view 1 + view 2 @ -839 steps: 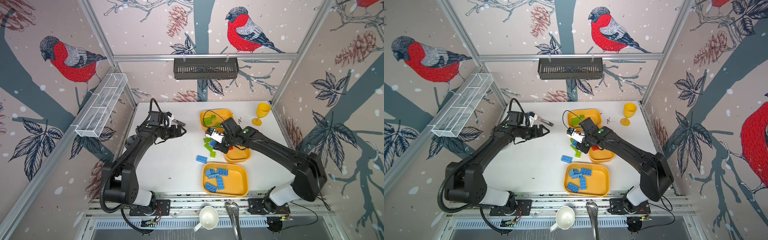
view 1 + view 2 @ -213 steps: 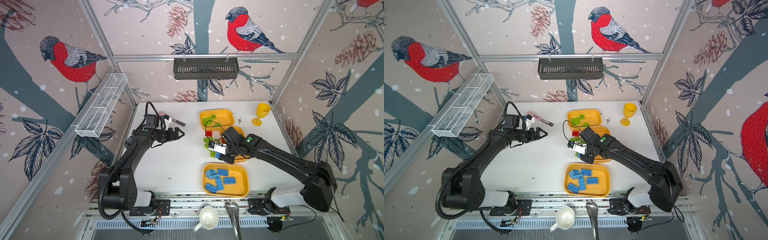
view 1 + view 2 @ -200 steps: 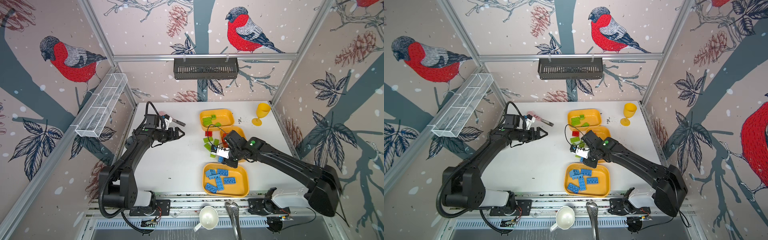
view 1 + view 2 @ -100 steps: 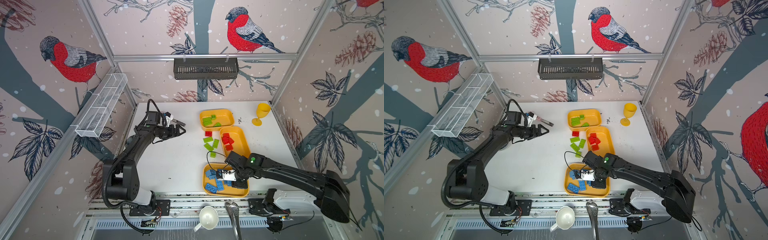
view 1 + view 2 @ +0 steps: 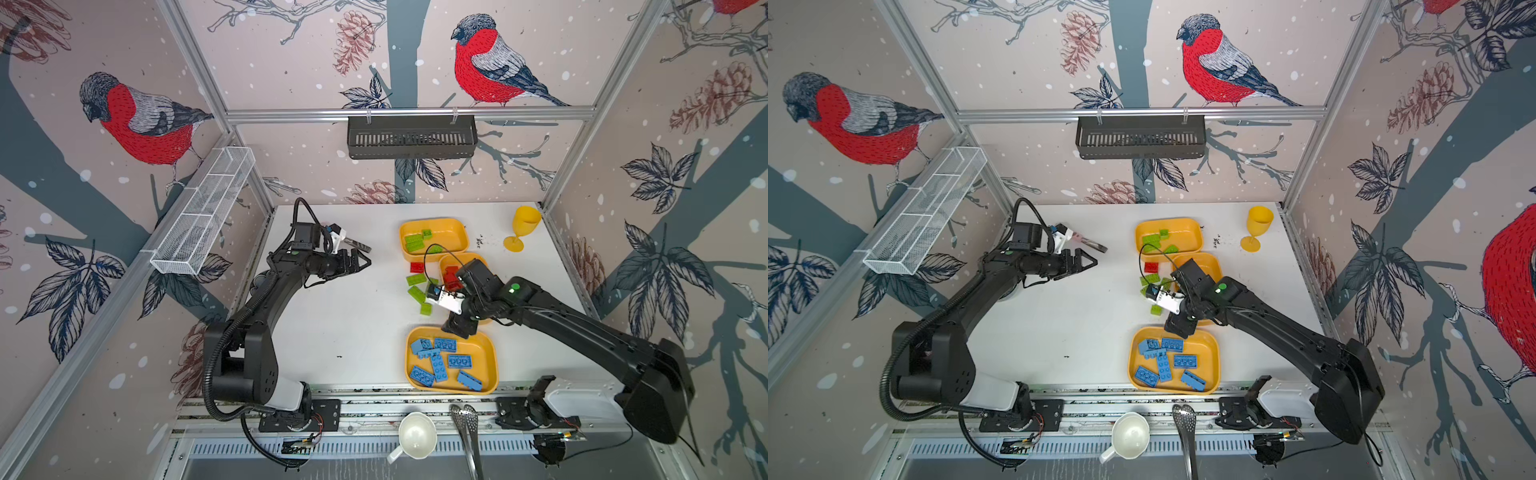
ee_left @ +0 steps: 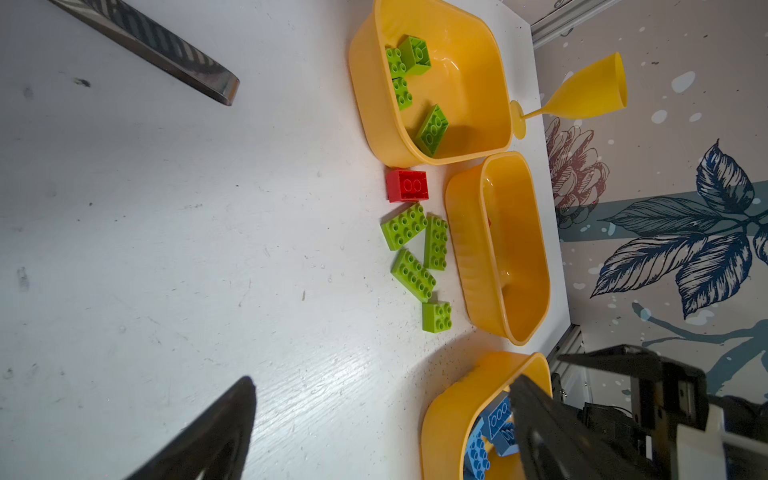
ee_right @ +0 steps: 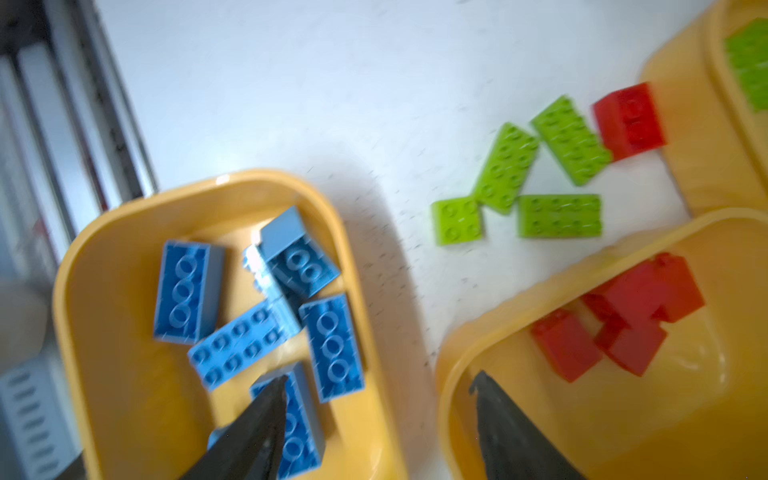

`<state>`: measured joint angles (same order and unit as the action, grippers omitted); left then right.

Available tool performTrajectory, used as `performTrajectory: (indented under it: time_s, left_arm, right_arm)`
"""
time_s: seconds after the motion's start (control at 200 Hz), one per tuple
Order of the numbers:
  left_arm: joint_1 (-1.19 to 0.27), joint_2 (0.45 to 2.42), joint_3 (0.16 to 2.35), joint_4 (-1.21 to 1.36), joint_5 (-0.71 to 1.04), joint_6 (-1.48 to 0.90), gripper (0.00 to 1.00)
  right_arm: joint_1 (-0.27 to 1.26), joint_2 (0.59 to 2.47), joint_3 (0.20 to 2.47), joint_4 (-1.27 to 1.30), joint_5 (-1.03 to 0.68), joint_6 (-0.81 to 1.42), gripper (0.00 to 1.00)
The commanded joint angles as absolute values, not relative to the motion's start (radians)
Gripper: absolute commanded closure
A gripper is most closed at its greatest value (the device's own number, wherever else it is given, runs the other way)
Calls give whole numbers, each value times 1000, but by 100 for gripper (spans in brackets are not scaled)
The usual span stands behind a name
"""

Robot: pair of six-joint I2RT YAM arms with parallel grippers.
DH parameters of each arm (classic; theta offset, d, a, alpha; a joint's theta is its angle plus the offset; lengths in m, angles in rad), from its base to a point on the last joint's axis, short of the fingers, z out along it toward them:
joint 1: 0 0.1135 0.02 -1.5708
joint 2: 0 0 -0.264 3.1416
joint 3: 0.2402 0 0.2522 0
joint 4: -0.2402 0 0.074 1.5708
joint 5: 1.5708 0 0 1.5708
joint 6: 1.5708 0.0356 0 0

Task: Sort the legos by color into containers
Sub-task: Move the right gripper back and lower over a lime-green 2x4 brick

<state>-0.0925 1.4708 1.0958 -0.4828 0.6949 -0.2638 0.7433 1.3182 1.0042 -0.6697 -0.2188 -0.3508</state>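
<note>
Bricks (image 5: 439,368) of studded blue plastic lie in rounded tray (image 5: 483,346); right gripper (image 7: 380,380) gapes empty.

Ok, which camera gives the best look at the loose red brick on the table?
The left wrist view: the loose red brick is sharp and unobstructed, hollow underside visible. The right wrist view shows the brick blurred by motion. In both top views the brick is tiny, though unhidden.

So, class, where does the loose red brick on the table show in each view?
Top view: red brick between far tray and loose green bricks.
Top view: red brick, same spot.
Left wrist: red brick beside that tray.
Right wrist: red brick, blurred.
Shared landmark: loose green bricks.
</note>
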Motion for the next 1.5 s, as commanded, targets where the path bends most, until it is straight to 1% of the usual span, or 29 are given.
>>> performTrajectory:
  time_s: [0.0, 0.125, 0.19, 0.29, 0.44, 0.62, 0.911, 1.166, 1.496]
  left_arm:
    - [-92, 1465, 1092, -479, 695, -258, 5]
    - [-92, 1466, 1094, -475, 697, -258, 5]
    - [-92, 1466, 1089, -468, 700, -259, 5]
    - [-92, 1466, 1081, -462, 700, -263, 5]
    - [-91, 1459, 1068, -453, 697, -265, 5]
    - [-91, 1453, 1059, -449, 691, -266, 5]
    - [-91, 1460, 1058, -434, 691, -275, 5]
    - [-90, 1468, 1063, -437, 689, -272, 5]
    - [-89, 1462, 1059, -444, 682, -269, 5]
  right_arm:
    - [734, 1405, 1058, -510, -176, -168, 27]
    - [737, 1576, 1167, -535, -102, -72, 28]
    - [744, 1637, 1189, -518, -47, -31, 28]
    - [741, 1723, 1224, -499, -19, 12, 29]
    - [755, 1840, 1270, -488, 13, 10, 31]
    - [767, 1925, 1301, -466, 51, 1, 33]
    - [775, 1993, 1330, -440, 72, -20, 42]
    - [776, 2038, 1363, -454, 62, -45, 57]
    - [795, 1980, 1348, -476, 76, -54, 57]
